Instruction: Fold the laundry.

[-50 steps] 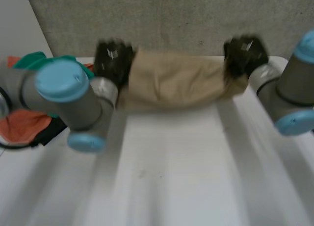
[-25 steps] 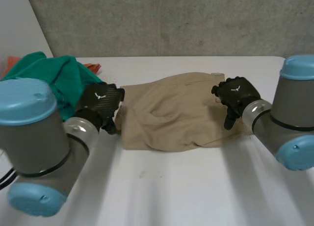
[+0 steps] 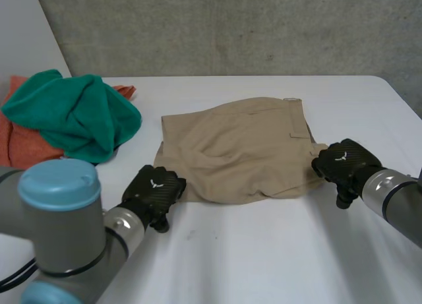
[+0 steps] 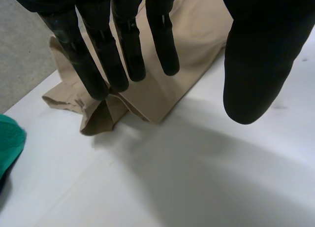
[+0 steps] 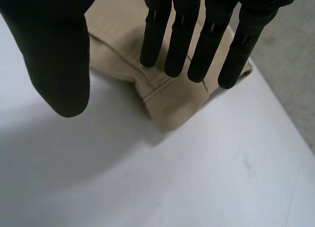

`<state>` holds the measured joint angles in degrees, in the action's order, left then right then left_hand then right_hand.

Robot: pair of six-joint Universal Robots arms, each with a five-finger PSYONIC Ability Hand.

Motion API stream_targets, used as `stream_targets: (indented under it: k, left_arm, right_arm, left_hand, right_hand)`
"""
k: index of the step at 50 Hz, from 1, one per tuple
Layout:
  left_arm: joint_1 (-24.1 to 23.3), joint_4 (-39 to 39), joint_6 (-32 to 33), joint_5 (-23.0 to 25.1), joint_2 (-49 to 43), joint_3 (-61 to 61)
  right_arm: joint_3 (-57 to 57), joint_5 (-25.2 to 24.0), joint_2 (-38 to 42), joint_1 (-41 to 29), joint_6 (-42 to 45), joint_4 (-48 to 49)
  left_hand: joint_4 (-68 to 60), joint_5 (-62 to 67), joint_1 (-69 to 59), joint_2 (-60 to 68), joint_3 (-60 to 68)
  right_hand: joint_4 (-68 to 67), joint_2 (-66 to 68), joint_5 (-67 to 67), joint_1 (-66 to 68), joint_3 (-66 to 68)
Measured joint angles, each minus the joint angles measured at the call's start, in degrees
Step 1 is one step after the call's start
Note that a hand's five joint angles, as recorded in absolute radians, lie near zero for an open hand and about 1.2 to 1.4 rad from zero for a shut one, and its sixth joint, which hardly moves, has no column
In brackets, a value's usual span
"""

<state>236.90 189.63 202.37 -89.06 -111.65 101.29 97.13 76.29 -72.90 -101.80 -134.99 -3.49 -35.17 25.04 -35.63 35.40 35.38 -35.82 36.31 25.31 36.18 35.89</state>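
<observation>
A: Starting from the left?
B: Far left of the worktop [image 3: 264, 251]: green cloth [image 3: 72, 116] heaped over orange cloth [image 3: 23, 146], both apart from the hands.

A: Next along?
B: Left hand [image 3: 155, 193], just off the near-left corner of the tan shorts [image 3: 237, 152]. Fingers [image 4: 123, 40] straight and slightly fanned, thumb held wide, pinching nothing.

A: And the shorts themselves?
B: Lying mid-worktop, doubled over, waistband [image 3: 297, 119] toward the far right, a few soft wrinkles across the middle.

A: Far right?
B: Right hand [image 3: 343, 162], just beside the near-right corner. Fingers [image 5: 182, 30] straight and side by side, thumb well apart, holding nothing either.

A: Changed in the last second?
B: Plenty. A second ago: shorts stretched between both hands up at the far edge. Half a second ago: lowered onto the worktop, hands at either end. Now: let go, both hands drawn back toward the near side.

A: Meaning for the task?
B: Probably laid out and released, ready for smoothing or one more fold. Two cloths yet to be folded.

A: Count?
B: One pair of tan shorts, one green cloth, one orange cloth, two hands, one worktop.
</observation>
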Motion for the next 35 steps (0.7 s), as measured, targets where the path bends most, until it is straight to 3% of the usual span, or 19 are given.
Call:
stream_targets:
  k: [13, 26, 34, 35]
  left_arm:
    - [0.08, 4.01, 0.10, -0.41, -12.25, -12.34]
    - [0.04, 3.73, 0.17, -1.44, -20.93, -23.05]
    - [0.06, 3.90, 2.91, -1.54, -25.07, -27.44]
    - [0.10, 4.14, 4.41, -1.50, -25.71, -28.02]
  right_arm:
    - [1.14, -2.81, 9.17, -0.87, -3.11, 21.65]
    - [-4.26, -2.16, 16.15, -0.96, -2.93, 24.57]
    - [-7.24, -1.98, 18.81, -0.95, -2.82, 24.67]
    - [-7.79, -1.96, 19.24, -0.96, -2.84, 24.81]
  left_hand:
    - [2.38, -2.55, 2.39, -2.16, -2.25]
    - [0.21, 0.02, 1.92, -1.02, -1.00]
    - [-6.15, 6.08, -6.45, 6.16, 5.78]
    - [-13.72, 13.53, -13.26, 13.39, 13.28]
  right_hand:
    - [2.10, -2.07, -2.83, -0.87, -2.15]
    - [-3.71, 3.47, 4.10, 3.02, 3.72]
    - [-15.34, 14.85, 15.27, 13.47, 15.24]
    - [-18.18, 17.68, 17.97, 15.14, 18.05]
